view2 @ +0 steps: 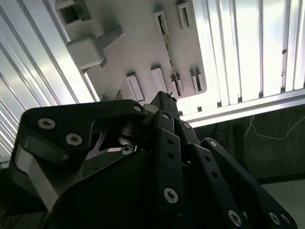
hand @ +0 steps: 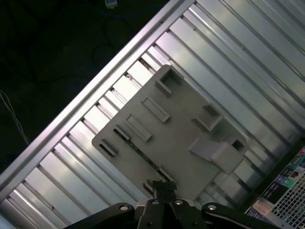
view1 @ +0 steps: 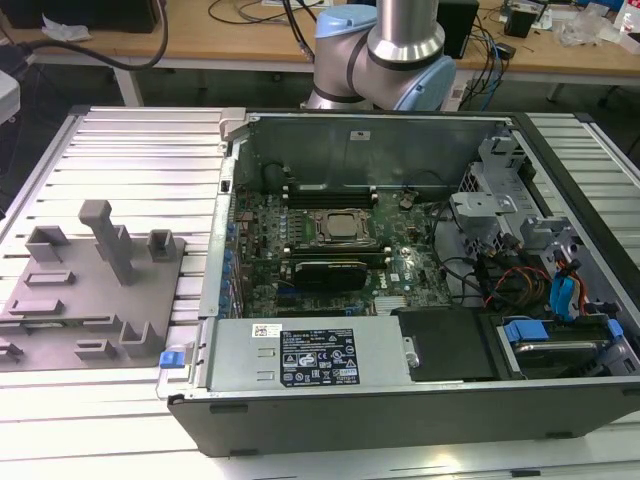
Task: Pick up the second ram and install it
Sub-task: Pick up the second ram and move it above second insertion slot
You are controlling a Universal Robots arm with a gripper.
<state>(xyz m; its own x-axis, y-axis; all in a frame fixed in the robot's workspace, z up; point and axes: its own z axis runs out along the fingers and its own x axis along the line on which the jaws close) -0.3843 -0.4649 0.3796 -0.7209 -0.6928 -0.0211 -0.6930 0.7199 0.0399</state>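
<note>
ribbed aluminium table (hand: pixel 228 57); grey fixture (hand: pixel 162 138) holds second ram (view2: pixel 169 59) on edge; end effector (hand: pixel 162 185) closed, empty, above it.

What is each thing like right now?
Computer case, lying flat, side panel off.
Grey holder, flat on the ribbed table.
Second ram, on edge in the holder's slot, not picked up.
Hand, above the holder, near the ram's end.

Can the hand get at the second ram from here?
Probably yes: the hand hangs above the second ram, which stands on edge in the grey holder with nothing over it.
</note>
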